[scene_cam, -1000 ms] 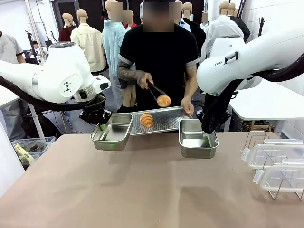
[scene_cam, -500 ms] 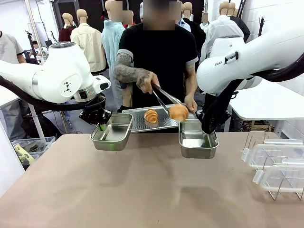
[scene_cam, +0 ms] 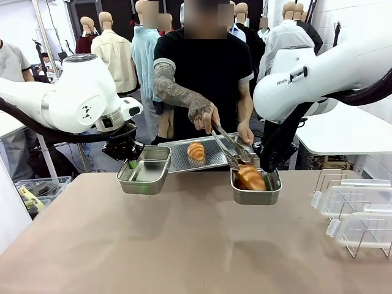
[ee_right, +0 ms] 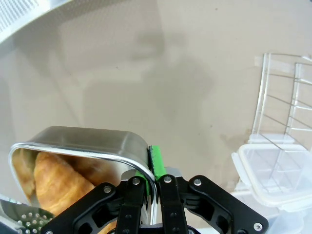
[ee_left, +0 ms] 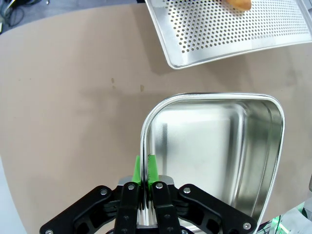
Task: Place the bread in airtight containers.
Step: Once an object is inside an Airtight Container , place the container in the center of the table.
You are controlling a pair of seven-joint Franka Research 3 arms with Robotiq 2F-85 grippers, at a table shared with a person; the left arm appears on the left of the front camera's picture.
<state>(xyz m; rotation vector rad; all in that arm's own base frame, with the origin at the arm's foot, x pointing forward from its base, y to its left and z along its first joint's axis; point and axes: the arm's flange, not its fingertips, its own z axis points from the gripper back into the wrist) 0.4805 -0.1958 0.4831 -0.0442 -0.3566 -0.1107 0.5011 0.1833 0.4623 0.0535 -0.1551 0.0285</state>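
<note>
Two steel airtight containers stand at the table's far edge. My left gripper (scene_cam: pixel 130 161) is shut on the near-left rim of the empty left container (scene_cam: pixel 147 174); in the left wrist view its green pads (ee_left: pixel 151 165) pinch that container's (ee_left: pixel 214 141) rim. My right gripper (scene_cam: pixel 267 178) is shut on the rim of the right container (scene_cam: pixel 254 195). One bread croissant (scene_cam: pixel 250 177) lies inside that container, between the person's tongs (scene_cam: pixel 229 146). The right wrist view shows the gripper (ee_right: pixel 148 165) on the rim (ee_right: pixel 78 134) with the croissant (ee_right: pixel 53 178) inside. Another croissant (scene_cam: pixel 196 150) lies on the tray.
The perforated steel baking tray (scene_cam: pixel 180 160) sits behind the containers, steadied by the person's other hand (scene_cam: pixel 245 135). Clear plastic lids (scene_cam: pixel 352 211) stand in a wire rack at the right edge. The brown table's near half is free.
The person has carried a croissant in the tongs from above the tray down into the right container. Both grippers have stayed still on the rims.
</note>
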